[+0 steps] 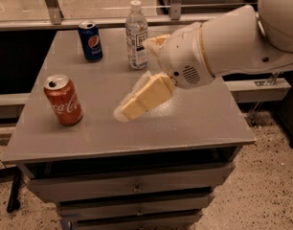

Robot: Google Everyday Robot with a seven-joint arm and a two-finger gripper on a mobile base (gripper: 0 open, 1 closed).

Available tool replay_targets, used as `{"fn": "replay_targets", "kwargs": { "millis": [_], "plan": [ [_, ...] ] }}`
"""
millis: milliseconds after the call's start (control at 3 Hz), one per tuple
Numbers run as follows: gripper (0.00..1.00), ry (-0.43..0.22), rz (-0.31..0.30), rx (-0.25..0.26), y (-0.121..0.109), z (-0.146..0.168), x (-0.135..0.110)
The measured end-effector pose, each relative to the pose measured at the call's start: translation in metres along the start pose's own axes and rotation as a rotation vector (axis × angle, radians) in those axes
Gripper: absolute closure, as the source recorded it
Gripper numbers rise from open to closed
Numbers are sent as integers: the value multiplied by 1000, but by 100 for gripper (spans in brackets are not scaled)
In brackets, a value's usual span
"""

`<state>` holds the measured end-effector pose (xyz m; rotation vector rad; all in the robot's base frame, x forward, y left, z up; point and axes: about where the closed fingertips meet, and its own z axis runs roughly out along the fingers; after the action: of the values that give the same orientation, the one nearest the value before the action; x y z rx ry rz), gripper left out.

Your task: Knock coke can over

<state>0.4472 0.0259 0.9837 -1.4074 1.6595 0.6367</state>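
Clearly apart, the coke can [63,100] stands left of the pincer [136,100].
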Motion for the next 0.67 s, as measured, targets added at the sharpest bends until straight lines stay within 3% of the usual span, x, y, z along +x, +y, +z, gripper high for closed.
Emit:
{"fn": "replay_targets", "kwargs": {
  "millis": [333,667],
  "plan": [
    [0,-44,8,-5,5,8,-3],
    [0,-136,14,-24,16,36,-9]
  ]
}}
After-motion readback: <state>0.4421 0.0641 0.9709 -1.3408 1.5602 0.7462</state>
